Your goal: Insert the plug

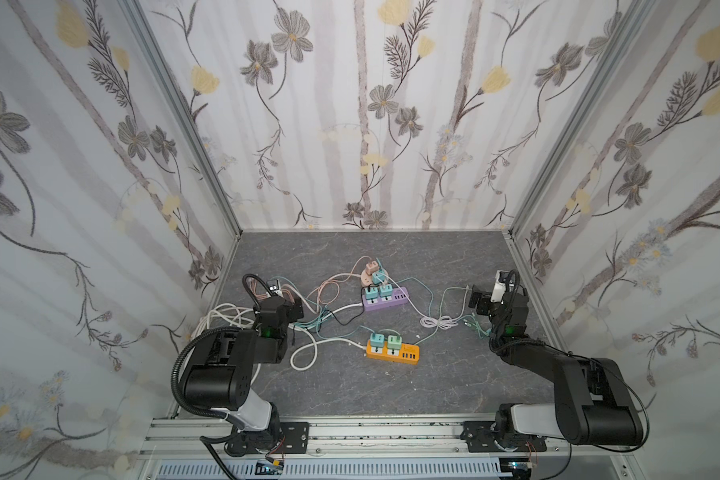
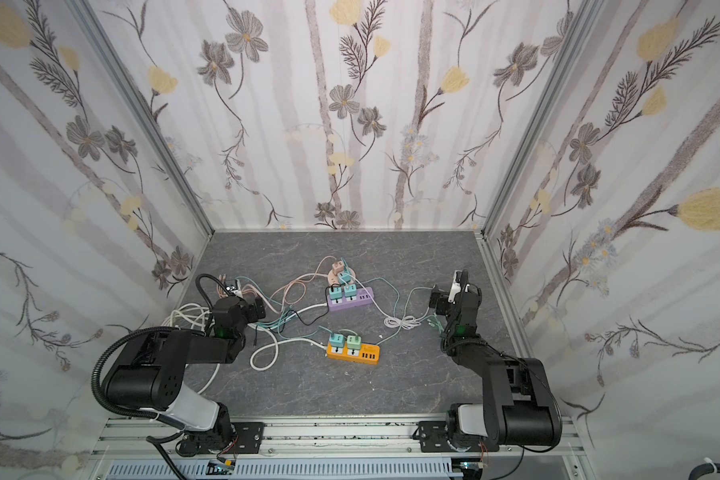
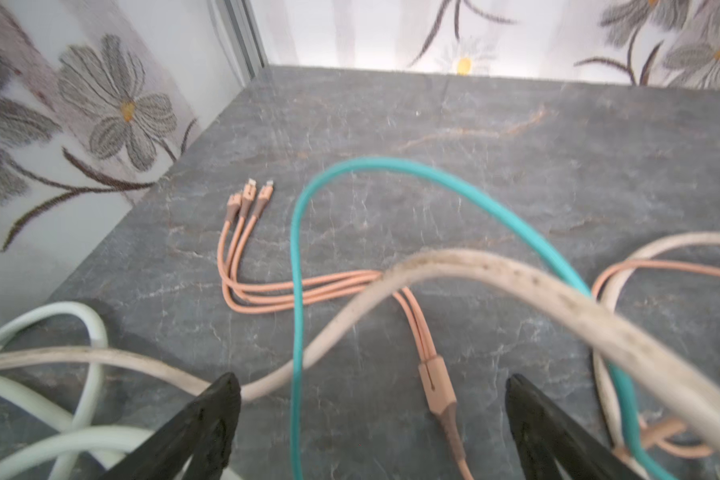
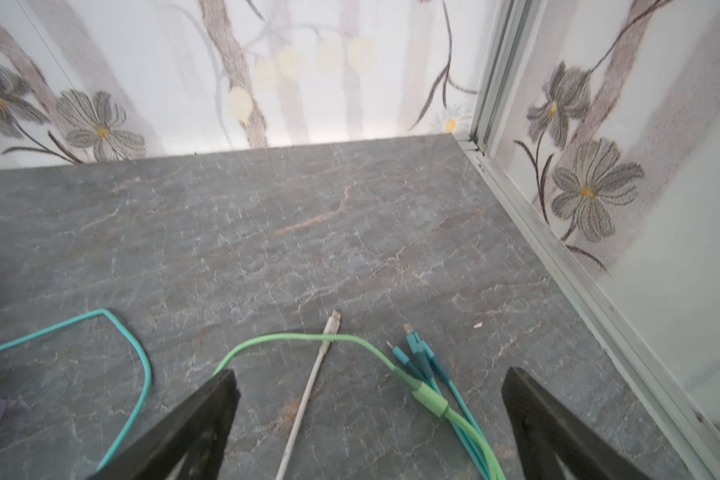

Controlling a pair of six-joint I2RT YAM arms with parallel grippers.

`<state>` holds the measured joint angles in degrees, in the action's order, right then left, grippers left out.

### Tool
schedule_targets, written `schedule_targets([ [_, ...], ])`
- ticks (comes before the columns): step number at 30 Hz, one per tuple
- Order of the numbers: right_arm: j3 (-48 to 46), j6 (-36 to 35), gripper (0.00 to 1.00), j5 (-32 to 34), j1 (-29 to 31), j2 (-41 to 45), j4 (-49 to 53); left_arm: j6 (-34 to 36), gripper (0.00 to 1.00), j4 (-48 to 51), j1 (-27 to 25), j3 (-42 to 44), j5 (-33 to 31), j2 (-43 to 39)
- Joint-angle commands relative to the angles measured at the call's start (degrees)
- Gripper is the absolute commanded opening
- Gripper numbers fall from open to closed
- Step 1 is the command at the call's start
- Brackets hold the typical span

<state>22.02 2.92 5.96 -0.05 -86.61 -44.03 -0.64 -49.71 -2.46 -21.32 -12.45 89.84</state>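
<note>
Both arms crouch low over the table's left and right sides. The left gripper [image 3: 371, 384] gapes wide and empty, with peach plugs [image 3: 248, 197] lying beyond it. The right gripper [image 4: 368, 380] is equally wide and empty near a white plug [image 4: 334, 322]. An orange power strip [image 1: 393, 353] sits mid-table.

The tabletop [image 3: 516, 166] is looking like dull grey stone. The pink cable [image 3: 333, 284] is wearing woven cloth. The orange power strip [image 1: 391, 356] is showing smooth plastic.

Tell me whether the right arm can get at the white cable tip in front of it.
Probably yes. The right gripper is open and the white cable tip lies just ahead on the table; only a green cable crosses it.
</note>
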Motion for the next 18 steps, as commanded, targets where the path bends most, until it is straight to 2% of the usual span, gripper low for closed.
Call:
schedule_targets([
  [1,-0.13,-1.25,1.00,-0.77,-0.03,-0.14,-5.07,-1.53,1.00,-3.17,0.35,-0.39,0.05,-0.18],
  [14,-0.19,-1.34,0.99,-0.31,0.05,-0.14,-5.44,-1.38,1.00,-3.95,0.35,-0.27,-0.01,0.12],
  [18,-1.60,0.62,0.99,7.13,0.61,0.04,-7.80,-1.30,1.00,-3.87,0.33,-0.26,-0.01,0.08],
])
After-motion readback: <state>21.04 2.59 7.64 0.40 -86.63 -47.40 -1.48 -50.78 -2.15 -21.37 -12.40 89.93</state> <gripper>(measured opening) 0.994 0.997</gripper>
